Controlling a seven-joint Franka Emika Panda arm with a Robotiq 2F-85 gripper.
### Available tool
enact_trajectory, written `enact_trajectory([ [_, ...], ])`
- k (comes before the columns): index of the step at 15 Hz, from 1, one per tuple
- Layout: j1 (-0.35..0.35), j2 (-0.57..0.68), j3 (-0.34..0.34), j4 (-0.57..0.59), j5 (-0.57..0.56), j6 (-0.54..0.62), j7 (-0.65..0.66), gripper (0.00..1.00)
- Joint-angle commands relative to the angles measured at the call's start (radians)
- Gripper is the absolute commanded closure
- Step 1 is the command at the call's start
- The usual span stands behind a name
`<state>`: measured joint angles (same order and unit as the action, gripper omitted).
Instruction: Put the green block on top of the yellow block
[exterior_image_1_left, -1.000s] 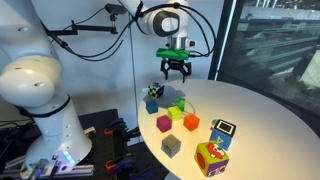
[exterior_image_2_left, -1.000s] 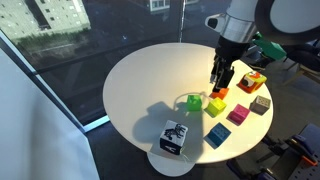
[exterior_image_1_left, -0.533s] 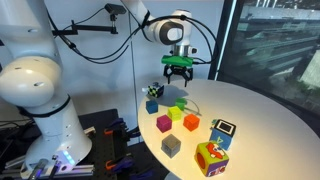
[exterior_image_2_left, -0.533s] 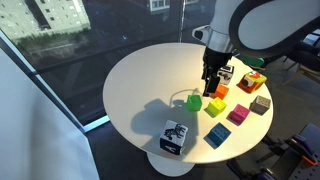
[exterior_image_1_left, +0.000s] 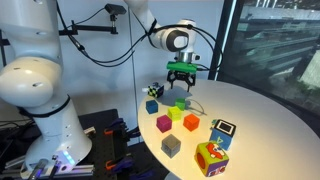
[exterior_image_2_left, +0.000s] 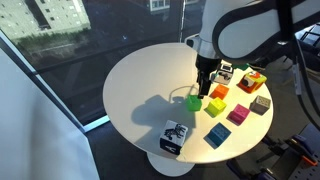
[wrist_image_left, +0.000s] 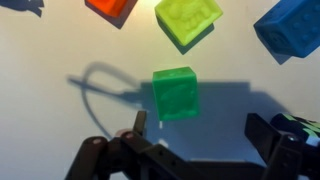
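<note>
On the round white desk (exterior_image_2_left: 135, 75), flat and upright: the green block (wrist_image_left: 176, 93), with bare desk on all 4 sides. Directly above the green block, hovering without touching: the hand (wrist_image_left: 200, 140), spread wide and holding nothing. In the wrist view, 1 dark finger (wrist_image_left: 139, 126) close by the green block's corner, the other well off to the opposite side. Same hover in an exterior view, hand (exterior_image_1_left: 181, 78) over green block (exterior_image_1_left: 181, 104).

Just beside the green block, apart by a strip of bare desk: the yellow block (wrist_image_left: 189, 20), top face bare. Flanking that, farther from the green block: an orange cube (wrist_image_left: 111, 6) and a blue cube (wrist_image_left: 290, 27). Well apart from the green block in an exterior view: a magenta cube (exterior_image_1_left: 164, 122), a grey cube (exterior_image_1_left: 171, 146), a black-and-white cube (exterior_image_1_left: 223, 130) and a larger multicoloured patterned cube (exterior_image_1_left: 211, 158). Between the green block and the yellow block, only bare desk.
</note>
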<state>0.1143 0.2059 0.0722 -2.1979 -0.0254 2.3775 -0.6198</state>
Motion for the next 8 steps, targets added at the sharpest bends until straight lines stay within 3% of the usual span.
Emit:
enact_trajectory([
  [1, -0.022, 0.052, 0.021, 0.044, -0.043, 0.01, 0.01, 0.0],
  [8, -0.026, 0.109, 0.031, 0.059, -0.079, 0.061, 0.019, 0.0],
])
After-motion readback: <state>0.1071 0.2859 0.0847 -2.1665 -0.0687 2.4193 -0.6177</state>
